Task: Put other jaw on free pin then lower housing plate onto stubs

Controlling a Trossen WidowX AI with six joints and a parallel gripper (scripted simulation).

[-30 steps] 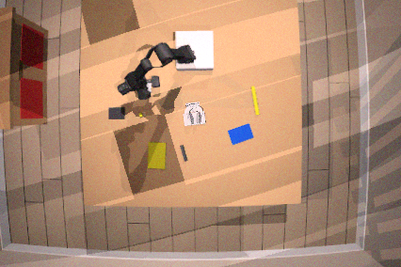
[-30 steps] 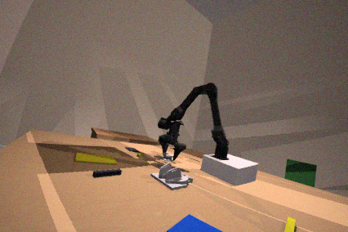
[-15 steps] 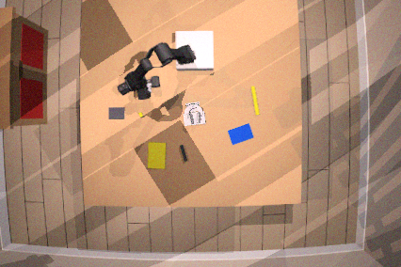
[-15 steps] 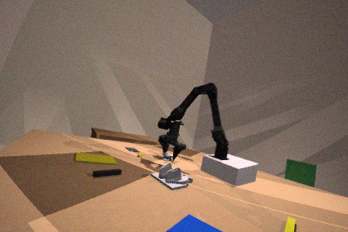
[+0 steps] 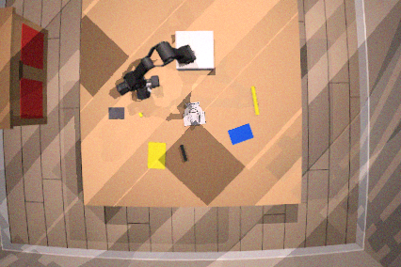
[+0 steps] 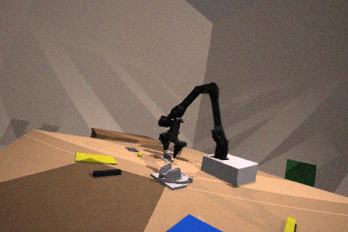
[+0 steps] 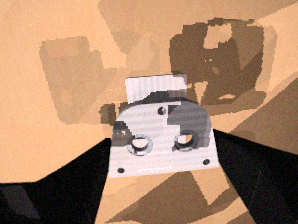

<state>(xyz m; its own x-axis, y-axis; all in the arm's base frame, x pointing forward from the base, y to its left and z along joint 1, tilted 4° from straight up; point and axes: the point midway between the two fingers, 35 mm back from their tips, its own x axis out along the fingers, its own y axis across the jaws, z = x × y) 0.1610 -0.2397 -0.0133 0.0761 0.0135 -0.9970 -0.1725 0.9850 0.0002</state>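
Observation:
The housing plate (image 7: 161, 131) (image 6: 167, 156) is a pale, round-topped plate with two large bores and several small holes, with a pale ribbed block behind it in the wrist view. My gripper (image 7: 160, 138) (image 6: 171, 153) (image 5: 149, 87) is shut on the plate, with a black finger against each side edge. In the exterior view the plate is low, near the table. The gear assembly (image 5: 194, 114) (image 6: 171, 176) stands apart from the gripper: a grey-white base with two upright jaw-like parts side by side. Its pins, stubs and tooth mesh are too small to make out.
A yellow block (image 5: 156, 155) (image 6: 95, 158) and a black bar (image 5: 184, 153) (image 6: 107, 172) lie near the assembly. A blue block (image 5: 240, 133), a yellow stick (image 5: 254, 101), a dark grey square (image 5: 116, 113) and a tiny yellow piece (image 5: 140, 115) lie around. The arm stands on a white box (image 5: 202, 46).

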